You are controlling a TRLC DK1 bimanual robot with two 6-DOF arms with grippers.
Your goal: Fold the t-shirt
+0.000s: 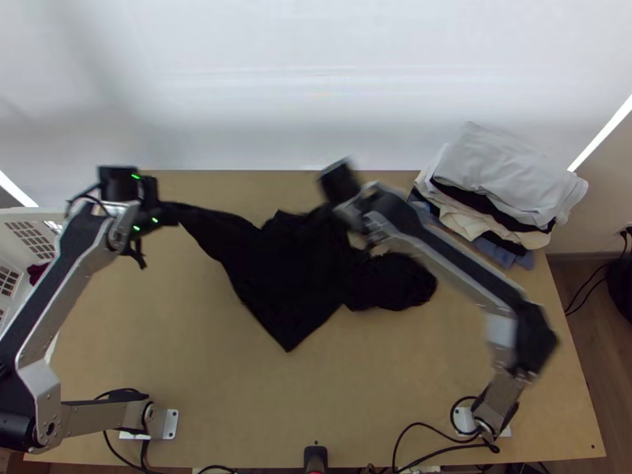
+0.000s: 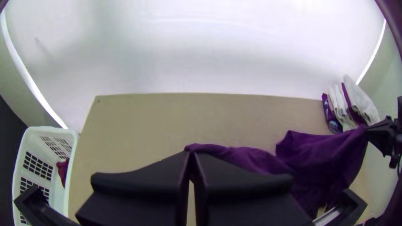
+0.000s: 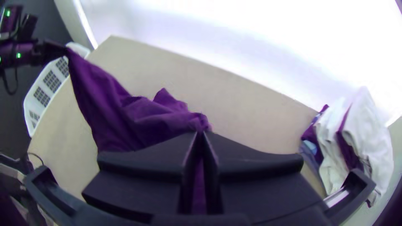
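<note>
The silver-grey left arm with black joints stands to the left of the spread-out, rumpled black cloth t-shirt, its elbow bent outward. Its black left gripper has wide flat fingers pinched together on the shirt's left end. The matching right arm, blurred, slants from the shirt's right side over its far part, where the black right gripper pinches it, fingertips together.

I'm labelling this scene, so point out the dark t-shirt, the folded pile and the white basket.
Dark t-shirt (image 1: 288, 276): top view, middle of its bunched part.
Folded pile (image 1: 498, 174): top view, its pale top layer.
White basket (image 2: 72, 169): left wrist view, rim.
</note>
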